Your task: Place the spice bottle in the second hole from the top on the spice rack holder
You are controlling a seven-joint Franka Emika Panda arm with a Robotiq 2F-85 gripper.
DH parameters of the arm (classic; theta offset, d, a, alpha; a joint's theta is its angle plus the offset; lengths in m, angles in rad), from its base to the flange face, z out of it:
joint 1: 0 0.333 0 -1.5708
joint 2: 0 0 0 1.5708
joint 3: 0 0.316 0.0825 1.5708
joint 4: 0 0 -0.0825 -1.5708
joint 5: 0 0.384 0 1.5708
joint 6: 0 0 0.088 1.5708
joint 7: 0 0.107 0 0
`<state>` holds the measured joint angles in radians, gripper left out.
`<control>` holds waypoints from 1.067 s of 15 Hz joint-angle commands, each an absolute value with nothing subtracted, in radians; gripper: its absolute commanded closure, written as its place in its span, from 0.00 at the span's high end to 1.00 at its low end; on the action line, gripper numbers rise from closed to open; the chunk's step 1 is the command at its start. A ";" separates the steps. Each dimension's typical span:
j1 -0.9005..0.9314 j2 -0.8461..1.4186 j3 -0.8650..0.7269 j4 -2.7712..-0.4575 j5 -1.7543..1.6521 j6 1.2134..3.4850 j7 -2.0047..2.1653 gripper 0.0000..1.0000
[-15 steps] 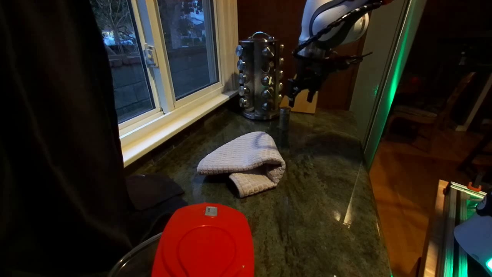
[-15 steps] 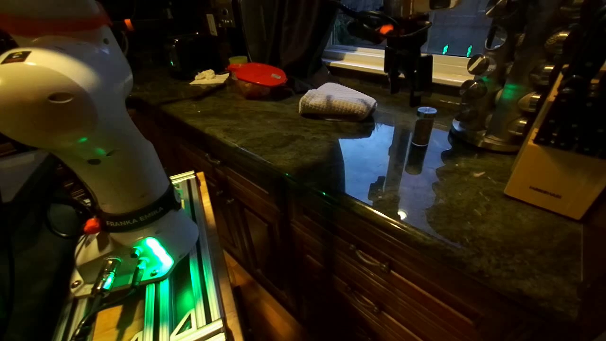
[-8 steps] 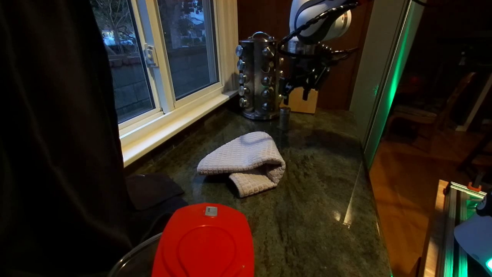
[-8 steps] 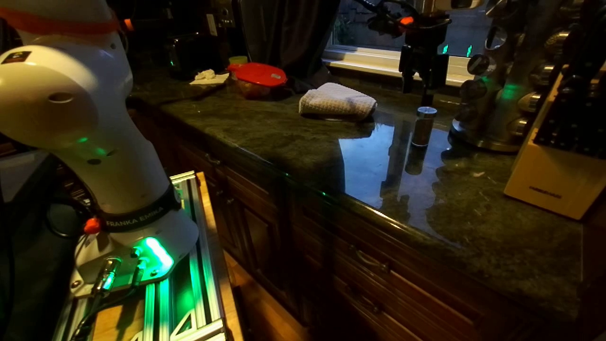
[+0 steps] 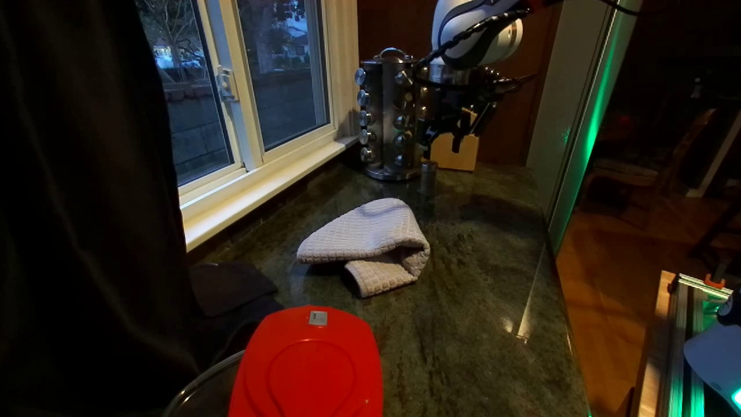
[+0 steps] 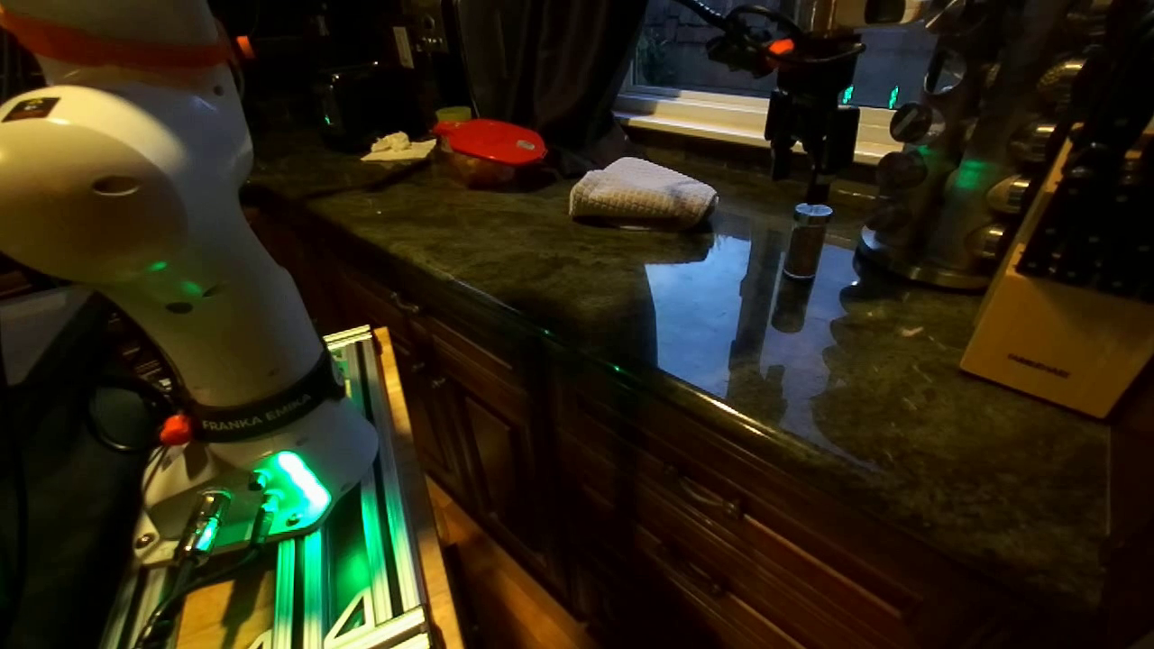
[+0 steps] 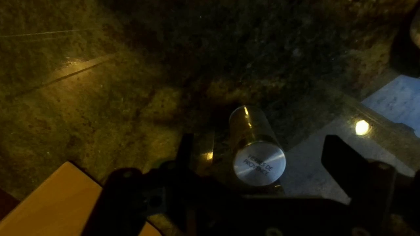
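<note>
The spice bottle (image 5: 428, 178) stands upright on the dark counter, clear-sided with a silver cap, also in an exterior view (image 6: 807, 243). In the wrist view its cap (image 7: 260, 164) reads "Herbes de Provence". My gripper (image 7: 257, 141) is open; the cap appears between its fingers, touching neither. In both exterior views the gripper (image 5: 441, 147) (image 6: 798, 180) hangs just above the bottle. The silver spice rack holder (image 5: 383, 119) stands behind the bottle, also in an exterior view (image 6: 965, 203). Most slots show round caps; a dark open hole (image 5: 400, 100) shows second from the top in one column.
A tan wooden knife block (image 6: 1046, 351) stands beside the rack and shows at the wrist view's lower left (image 7: 52, 203). A folded light towel (image 5: 370, 243) and a red-lidded container (image 5: 310, 365) lie along the counter. A window with a sill (image 5: 272, 174) borders it.
My gripper has moved sideways, towards the rack, and is now over the bottle, slowing in the last half second. It stays open. The bottle, rack and towel have not moved.
</note>
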<state>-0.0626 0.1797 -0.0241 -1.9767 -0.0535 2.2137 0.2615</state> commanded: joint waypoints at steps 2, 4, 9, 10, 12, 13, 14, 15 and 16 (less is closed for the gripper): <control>-0.045 0.255 -0.039 -1.889 -0.030 2.152 0.285 1.00; -0.044 0.283 -0.041 -1.856 -0.027 2.116 0.291 1.00; -0.041 0.337 -0.042 -1.784 -0.022 2.060 0.302 1.00; -0.042 0.349 -0.043 -1.768 -0.019 2.052 0.301 1.00; -0.042 0.369 -0.044 -1.744 -0.014 2.044 0.300 1.00; -0.043 0.378 -0.045 -1.733 -0.011 2.041 0.296 1.00; -0.043 0.387 -0.046 -1.724 -0.008 2.037 0.295 1.00; -0.043 0.395 -0.047 -1.713 -0.005 2.029 0.296 1.00; -0.044 0.404 -0.047 -1.703 0.000 2.019 0.294 1.00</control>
